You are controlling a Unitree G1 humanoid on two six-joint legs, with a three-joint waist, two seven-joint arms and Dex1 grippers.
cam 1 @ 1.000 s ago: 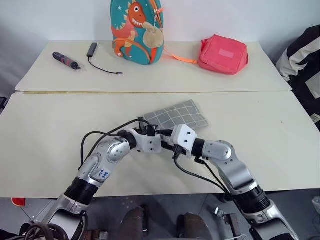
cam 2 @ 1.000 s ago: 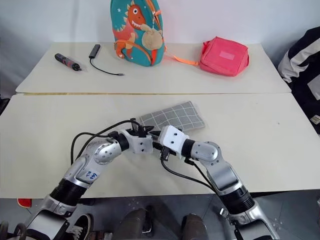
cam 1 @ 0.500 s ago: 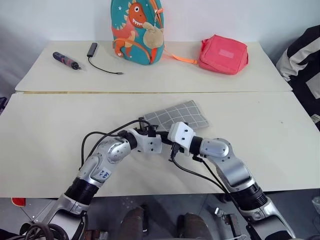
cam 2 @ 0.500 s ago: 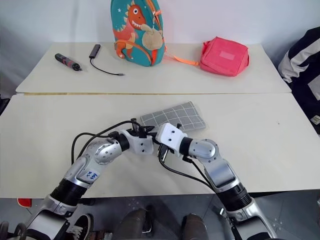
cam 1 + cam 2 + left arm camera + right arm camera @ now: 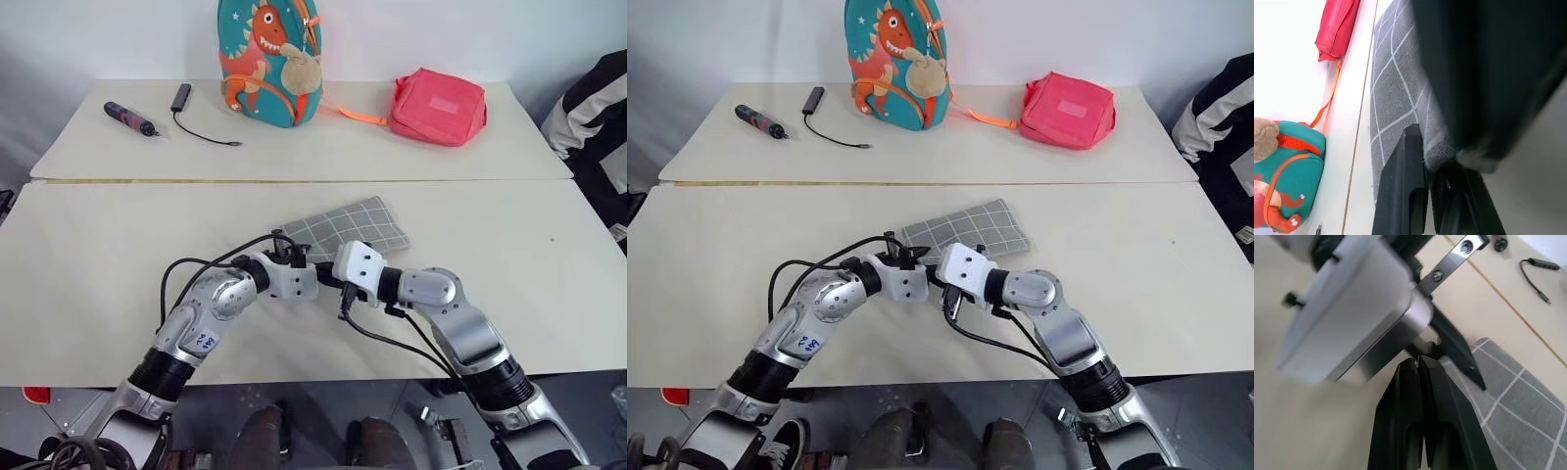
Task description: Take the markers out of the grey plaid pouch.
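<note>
1 grey plaid pouch [image 5: 351, 224] on counter [image 5: 98, 255] | left gripper [image 5: 1422, 161] clamped on pouch edge | right gripper [image 5: 1418, 363] clenched, holding nothing | 1 backpack [image 5: 269, 61]

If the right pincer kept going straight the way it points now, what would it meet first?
Most likely the left pincer, which stands right ahead of the right pincer's shut tips at the near end of the grey plaid pouch; depth between them is unclear.

Evenly, brightly lit from above; soft faint shadows on the table [image 5: 118, 245]. Head views sharp. Wrist views blurred up close, washed out toward the far table edge.
</note>
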